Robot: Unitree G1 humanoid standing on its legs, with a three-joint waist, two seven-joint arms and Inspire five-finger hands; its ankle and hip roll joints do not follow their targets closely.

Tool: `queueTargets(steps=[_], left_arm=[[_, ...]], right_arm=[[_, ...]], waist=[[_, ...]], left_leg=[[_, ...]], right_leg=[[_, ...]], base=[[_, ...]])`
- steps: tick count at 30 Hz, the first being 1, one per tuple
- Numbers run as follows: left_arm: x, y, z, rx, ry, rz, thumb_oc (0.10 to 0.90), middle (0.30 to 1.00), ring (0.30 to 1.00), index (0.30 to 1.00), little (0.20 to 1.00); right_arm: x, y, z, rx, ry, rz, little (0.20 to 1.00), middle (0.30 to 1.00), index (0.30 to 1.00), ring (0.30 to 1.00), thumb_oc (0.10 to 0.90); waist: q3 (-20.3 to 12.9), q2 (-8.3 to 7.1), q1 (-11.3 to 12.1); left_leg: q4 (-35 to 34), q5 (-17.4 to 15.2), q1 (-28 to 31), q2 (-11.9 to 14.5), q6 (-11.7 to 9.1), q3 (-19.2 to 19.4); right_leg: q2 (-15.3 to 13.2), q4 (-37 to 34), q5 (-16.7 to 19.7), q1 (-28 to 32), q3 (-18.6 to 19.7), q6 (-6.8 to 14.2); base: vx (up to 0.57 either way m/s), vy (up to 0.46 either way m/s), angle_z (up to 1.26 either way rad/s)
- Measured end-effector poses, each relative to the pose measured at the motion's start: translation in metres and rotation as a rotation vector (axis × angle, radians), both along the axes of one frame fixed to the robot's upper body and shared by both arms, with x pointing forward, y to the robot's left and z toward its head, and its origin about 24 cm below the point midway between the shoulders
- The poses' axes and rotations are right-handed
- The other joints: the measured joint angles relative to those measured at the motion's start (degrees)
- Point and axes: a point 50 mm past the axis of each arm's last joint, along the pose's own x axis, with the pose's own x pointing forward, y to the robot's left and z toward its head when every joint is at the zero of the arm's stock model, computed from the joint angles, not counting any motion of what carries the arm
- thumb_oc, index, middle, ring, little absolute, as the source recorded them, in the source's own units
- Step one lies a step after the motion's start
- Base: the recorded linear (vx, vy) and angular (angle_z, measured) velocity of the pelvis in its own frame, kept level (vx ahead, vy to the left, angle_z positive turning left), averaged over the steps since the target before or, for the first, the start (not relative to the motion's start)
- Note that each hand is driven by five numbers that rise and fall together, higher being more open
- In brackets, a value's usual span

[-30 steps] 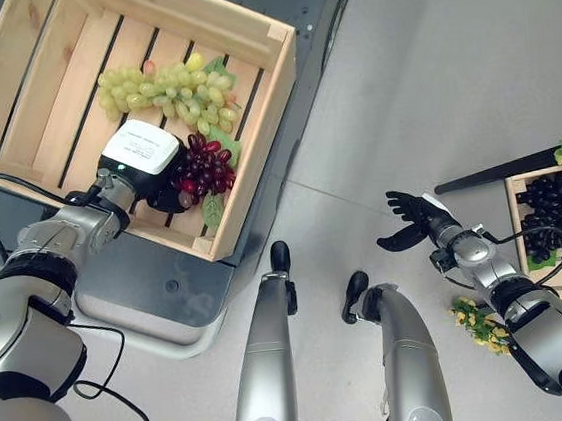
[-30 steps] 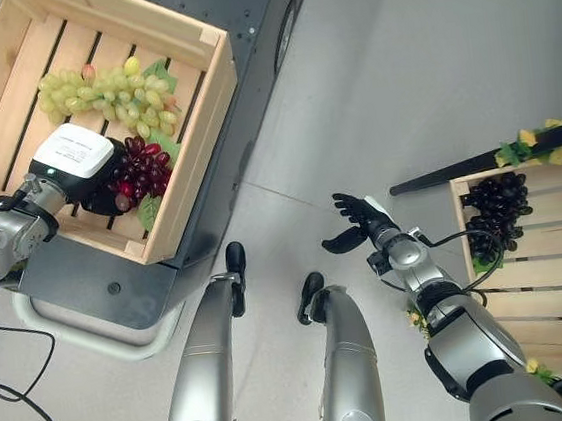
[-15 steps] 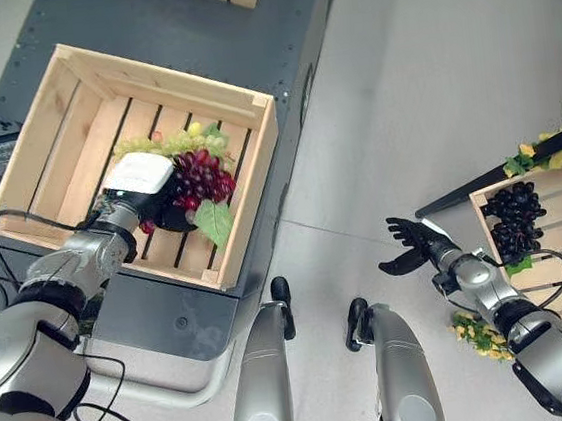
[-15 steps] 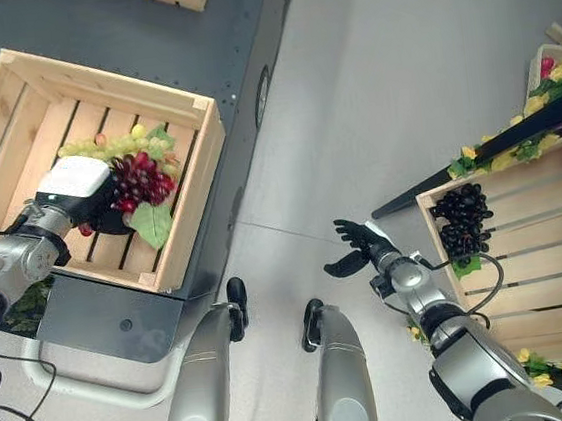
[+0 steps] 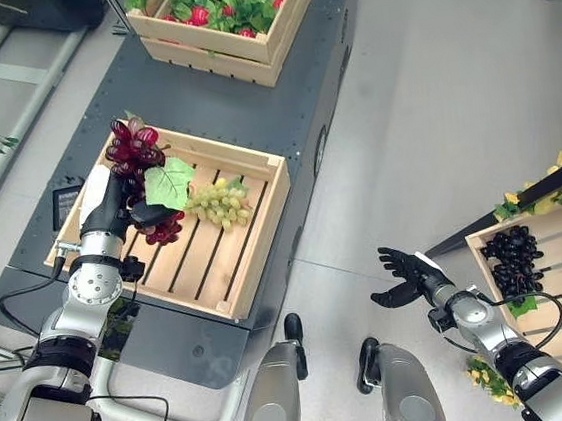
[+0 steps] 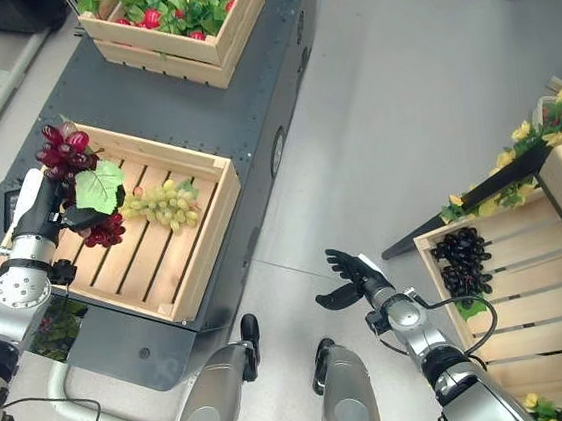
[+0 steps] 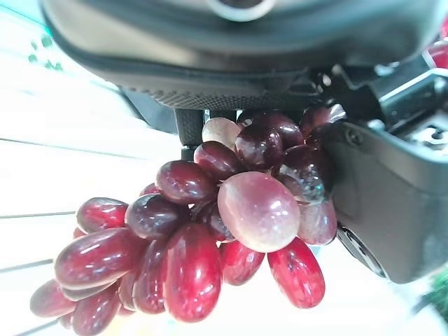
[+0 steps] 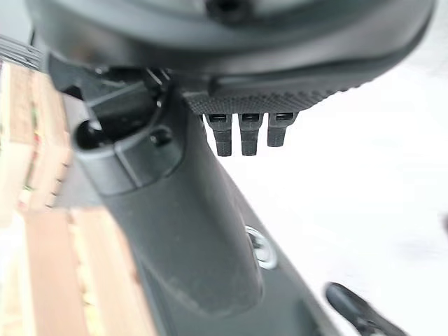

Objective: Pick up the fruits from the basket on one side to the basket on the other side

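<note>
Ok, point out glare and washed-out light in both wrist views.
Left wrist view: shiny highlights on the red grapes in the left hand, with the background behind them washed out white. Right wrist view: the right hand is dark against a washed-out white floor.

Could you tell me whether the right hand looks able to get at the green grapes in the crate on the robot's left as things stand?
Probably not. The right hand hangs open over bare floor, far from the green grapes, which lie in the left crate across the robot's body. The left hand, nearer, holds red grapes.
</note>
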Motion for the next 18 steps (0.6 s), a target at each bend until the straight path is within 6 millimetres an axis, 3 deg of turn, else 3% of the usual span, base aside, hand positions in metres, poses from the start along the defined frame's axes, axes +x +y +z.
queueTargets(steps=[3,11,18], left_arm=[[0.002,-0.006,0.006,-0.182,-0.041,-0.049,0.4,0.3,0.3,0.3,0.3],[0.01,-0.033,0.011,-0.662,-0.135,-0.201,0.4,0.3,0.3,0.3,0.3],[0.014,-0.047,0.011,-0.865,-0.173,-0.258,0.4,0.3,0.3,0.3,0.3]], right_arm=[[0.001,0.006,0.006,0.029,-0.038,0.014,0.9,0.9,0.9,0.9,0.8],[0.008,0.042,0.037,0.154,-0.175,0.119,0.9,0.9,0.9,0.9,0.8],[0.021,0.081,0.071,0.224,-0.217,0.24,0.9,0.9,0.9,0.9,0.8]], waist=[[-0.6,0.5,-0.05],[-8.72,1.14,-0.93],[-12.07,0.25,-1.67]], left_leg=[[-4.54,0.67,4.94,-0.06,-0.46,-0.49],[-14.08,2.45,11.4,0.03,-0.54,-1.88],[-18.12,3.26,14.46,-0.53,-0.2,-1.96]], right_leg=[[0.96,-4.89,1.0,5.02,-0.33,0.38],[3.42,-19.43,5.58,14.0,-1.52,1.19],[3.99,-27.19,8.56,18.61,-1.34,2.0]], base=[[0.08,-0.095,-0.02],[0.01,-0.108,0.02],[-0.04,-0.129,-0.01]])
